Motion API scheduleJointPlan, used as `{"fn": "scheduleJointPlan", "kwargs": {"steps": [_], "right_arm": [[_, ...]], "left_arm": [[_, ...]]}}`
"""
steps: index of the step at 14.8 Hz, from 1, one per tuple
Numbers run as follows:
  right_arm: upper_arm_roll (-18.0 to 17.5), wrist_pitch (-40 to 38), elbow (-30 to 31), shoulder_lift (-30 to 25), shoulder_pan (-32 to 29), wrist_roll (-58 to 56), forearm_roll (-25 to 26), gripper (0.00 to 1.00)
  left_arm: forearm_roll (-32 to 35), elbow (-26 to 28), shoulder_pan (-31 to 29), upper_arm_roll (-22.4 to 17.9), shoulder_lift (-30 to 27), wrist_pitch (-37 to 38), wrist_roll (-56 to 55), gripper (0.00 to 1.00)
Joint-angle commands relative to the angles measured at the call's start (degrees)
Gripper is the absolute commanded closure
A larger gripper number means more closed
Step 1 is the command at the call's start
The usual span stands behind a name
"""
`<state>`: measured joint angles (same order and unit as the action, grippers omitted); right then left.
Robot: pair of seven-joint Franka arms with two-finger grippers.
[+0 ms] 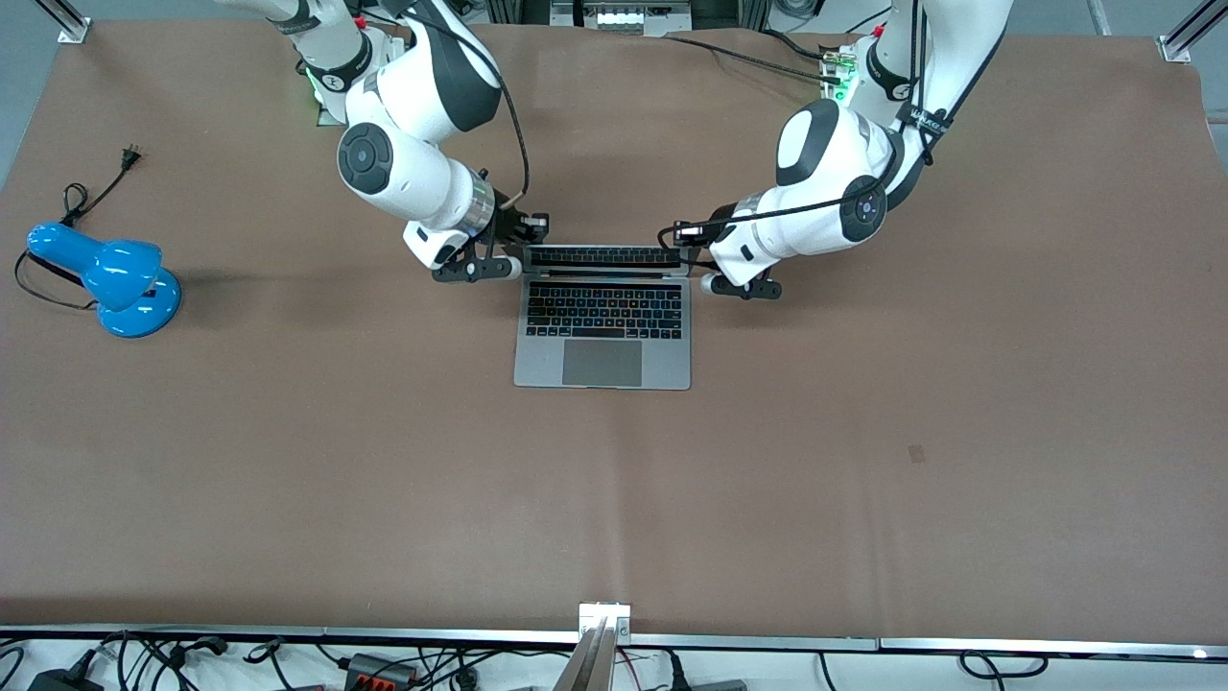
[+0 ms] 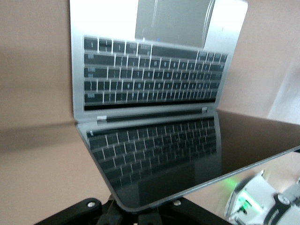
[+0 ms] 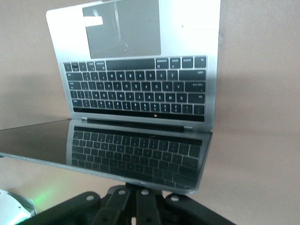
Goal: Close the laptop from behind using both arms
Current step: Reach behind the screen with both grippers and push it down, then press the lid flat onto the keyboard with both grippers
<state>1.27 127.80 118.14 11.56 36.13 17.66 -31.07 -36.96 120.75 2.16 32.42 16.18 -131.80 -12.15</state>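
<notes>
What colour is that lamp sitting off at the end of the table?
The lamp is bright blue with a black cord; it shows only in the front view.

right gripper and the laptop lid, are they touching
Cannot tell. In the right wrist view the shut right gripper sits at the laptop lid's top edge, which hides any contact; the front view shows no plain gap either.

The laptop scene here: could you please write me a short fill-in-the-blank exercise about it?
1. The laptop on the table has its lid ____.
2. The left gripper and the right gripper sit at the two ends of the laptop's ____.
3. Both grippers have their fingers ____.
4. The lamp toward the right arm's end of the table is coloured ____.

Missing words: open; screen; shut; blue
</notes>
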Motion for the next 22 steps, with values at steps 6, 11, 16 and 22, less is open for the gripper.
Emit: {"fn": "scheduleJointPlan", "kwargs": {"steps": [6, 11, 16, 22], "right_arm": [[-0.3, 0.5, -7.3, 6.9, -1.1, 1.5, -0.3, 1.00], [1.4, 0.7, -12.5, 12.1, -1.5, 1.5, -0.3, 1.00], [2.7, 0.8, -18.8, 20.3, -1.4, 1.8, 1.4, 1.00], [3.6, 4.0, -21.8, 26.3, -1.0, 1.8, 3.9, 1.00]], "left_arm": [[5.0, -8.5, -0.3, -1.1, 10.2, -1.7, -0.5, 1.00], [6.5, -11.5, -0.2, -2.4, 13.3, -1.7, -0.5, 1.00], [10.9, -17.4, -0.2, -3.2, 20.2, -1.8, -0.6, 1.00], [12.9, -19.2, -0.1, -3.6, 24.0, -3.8, -0.6, 1.00]]}}
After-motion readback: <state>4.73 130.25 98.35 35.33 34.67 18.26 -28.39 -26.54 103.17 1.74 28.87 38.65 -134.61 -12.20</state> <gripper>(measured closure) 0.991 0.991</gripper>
